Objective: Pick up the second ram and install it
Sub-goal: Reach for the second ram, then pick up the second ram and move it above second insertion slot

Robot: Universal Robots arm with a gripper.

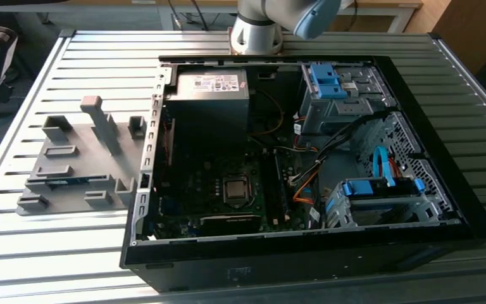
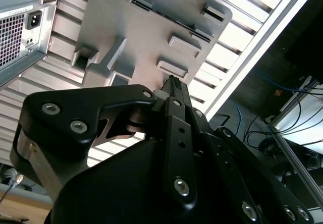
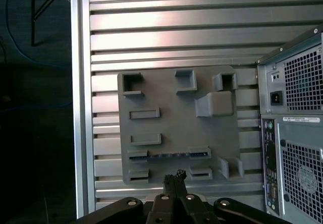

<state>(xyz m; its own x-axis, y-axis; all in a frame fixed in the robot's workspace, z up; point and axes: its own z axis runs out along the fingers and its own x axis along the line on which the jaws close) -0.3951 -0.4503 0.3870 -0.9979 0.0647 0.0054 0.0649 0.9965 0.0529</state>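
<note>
On the exterior view's left, the second ram [image 1: 61, 182] sits low in the grey fixture [image 1: 74, 158] on the desk [image 1: 57, 253]. Only a thin bluish edge shows, so I judge a grip could slip or snag the blocks. The claw [image 3: 174, 175] hangs above it, tips together and empty. Rightward, the memory slots in the computer case [image 1: 471, 209] are too dark to make out.

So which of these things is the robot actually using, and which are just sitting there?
For the job: long thin blue-green memory stick, grey plastic fixture holding it, black tool aimed at them, open black computer case.
Just lying about: blue plastic drive clips, grey power supply box.
</note>
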